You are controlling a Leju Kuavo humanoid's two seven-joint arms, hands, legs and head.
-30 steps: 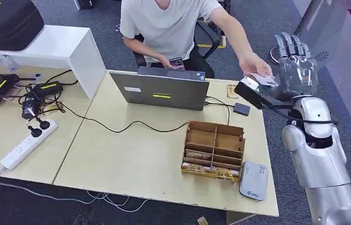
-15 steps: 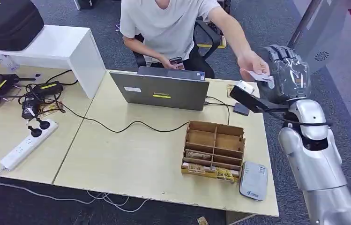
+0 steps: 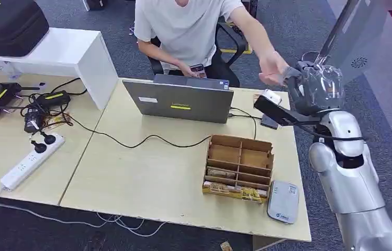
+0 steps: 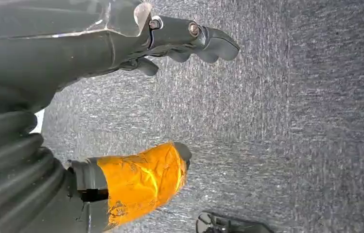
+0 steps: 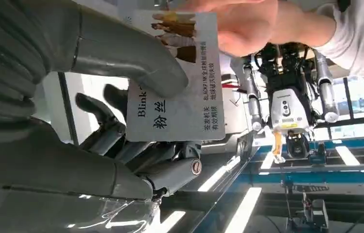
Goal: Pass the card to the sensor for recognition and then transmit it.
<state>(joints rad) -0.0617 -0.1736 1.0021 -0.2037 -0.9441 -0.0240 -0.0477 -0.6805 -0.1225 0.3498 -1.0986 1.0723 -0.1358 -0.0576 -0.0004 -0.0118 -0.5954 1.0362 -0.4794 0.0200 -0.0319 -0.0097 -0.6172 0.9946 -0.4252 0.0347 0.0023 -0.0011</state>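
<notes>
A: In the head view, where is the card?
B: The right hand is raised at the far right, beyond the table edge, and the person's hand touches it from the left. The card itself I cannot make out there. The grey sensor pad lies on the near right corner, just beside the wooden organizer — so it is below and nearer than the hand, and the right arm is the one on its side.

A: And the left wrist view?
B: The left hand hangs over grey carpet with its fingers apart, holding nothing; its thumb wears orange tape.

A: The right wrist view?
B: There the card is clear — the thumb presses it against the fingers, so this hand is clamped on it. The long axis runs out from the grip toward the person's hand, which is at the free end. I judge the next move must carry the card down to the sensor pad.
</notes>
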